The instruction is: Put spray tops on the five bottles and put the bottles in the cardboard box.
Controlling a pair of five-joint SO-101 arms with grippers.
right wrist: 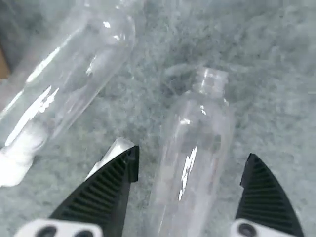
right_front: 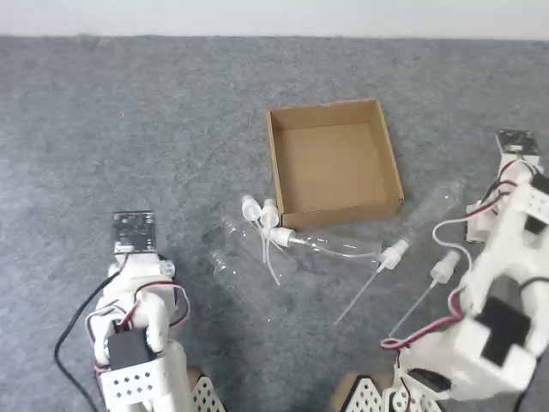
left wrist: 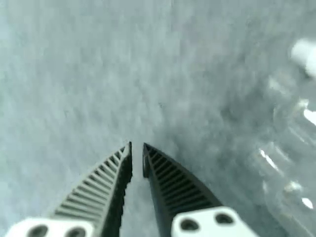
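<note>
Right jaws spread, astride open bottle (right wrist: pixel 195 143) lying on worktop (right wrist: pixel 276 59), capped bottle (right wrist: pixel 74 79) just beside. Left jaws almost pressed together, empty. Risk: slick round bottle rolls off as jaws close. Box (right_front: pixel 339 213) upper centre.

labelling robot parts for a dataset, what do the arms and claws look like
The left arm and right arm are blocky white plastic with black motor blocks and loose red, white and black wires. The left claw and right claw have black ribbed, pointed fingers on white mounts.

Blurred bottles (left wrist: pixel 286 168), perhaps two, run off the left wrist view's edge.
</note>
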